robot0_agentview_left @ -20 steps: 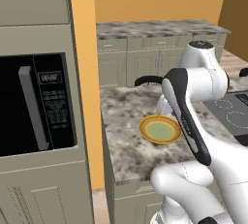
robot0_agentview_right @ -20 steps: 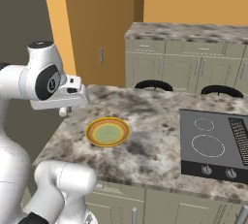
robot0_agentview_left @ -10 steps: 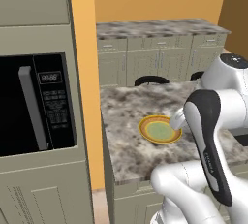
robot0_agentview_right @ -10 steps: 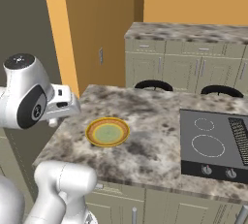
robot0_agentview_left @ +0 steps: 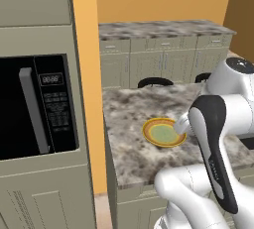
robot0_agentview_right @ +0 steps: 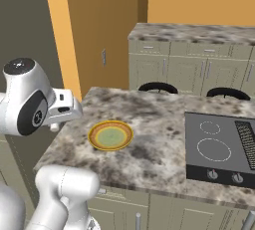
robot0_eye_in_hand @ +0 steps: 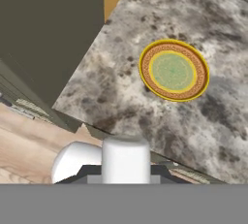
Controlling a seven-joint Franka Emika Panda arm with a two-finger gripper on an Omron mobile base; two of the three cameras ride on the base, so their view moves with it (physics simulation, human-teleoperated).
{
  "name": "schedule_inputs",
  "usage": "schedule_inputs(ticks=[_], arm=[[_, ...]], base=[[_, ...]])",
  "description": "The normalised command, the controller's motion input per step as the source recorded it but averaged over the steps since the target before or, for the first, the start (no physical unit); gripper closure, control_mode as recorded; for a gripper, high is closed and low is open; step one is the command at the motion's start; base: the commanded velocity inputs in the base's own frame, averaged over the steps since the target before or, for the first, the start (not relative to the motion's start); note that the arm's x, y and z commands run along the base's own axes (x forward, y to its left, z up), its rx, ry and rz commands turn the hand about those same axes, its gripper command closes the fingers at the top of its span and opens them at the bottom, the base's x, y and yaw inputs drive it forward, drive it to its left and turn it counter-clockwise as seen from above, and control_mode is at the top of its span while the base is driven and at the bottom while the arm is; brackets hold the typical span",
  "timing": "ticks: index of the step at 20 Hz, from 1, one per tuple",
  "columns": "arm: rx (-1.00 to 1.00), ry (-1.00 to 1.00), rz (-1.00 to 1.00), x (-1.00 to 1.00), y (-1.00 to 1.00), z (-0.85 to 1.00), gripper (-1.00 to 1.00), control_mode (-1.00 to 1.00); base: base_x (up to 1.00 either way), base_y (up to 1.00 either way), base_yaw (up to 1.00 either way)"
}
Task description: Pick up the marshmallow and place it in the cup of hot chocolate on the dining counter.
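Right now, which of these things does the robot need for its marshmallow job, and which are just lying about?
For the job: marshmallow, pinched in the gripper.
Just lying about: plate, stove, microwave, counter under the plate.

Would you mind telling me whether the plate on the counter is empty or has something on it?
Empty. The plate lies flat on the counter, and its green middle is bare in the hand view and both base views.

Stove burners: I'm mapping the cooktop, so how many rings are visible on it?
2. On the black cooktop in the right base view, a smaller ring sits farther back and a larger ring nearer the knobs. The frame cuts the cooktop off, so more may be hidden.
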Motion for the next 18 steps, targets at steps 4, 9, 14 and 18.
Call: schedule_inputs(ticks=[4, 9, 14, 18], arm=[[0.0, 0.0, 0.0, -0.03, 0.0, 0.0, 1.0, 1.0], [0.0, 0.0, 0.0, 0.0, 0.0, 0.0, 1.0, 1.0], [0.0, 0.0, 0.0, 0.0, 0.0, 0.0, 1.0, 1.0], [0.0, 0.0, 0.0, 0.0, 0.0, 0.0, 1.0, 1.0]], base=[[-0.15, -0.04, -0.01], [-0.55, -0.41, -0.13], [-0.83, -0.59, -0.12], [-0.7, -0.69, -0.04]])
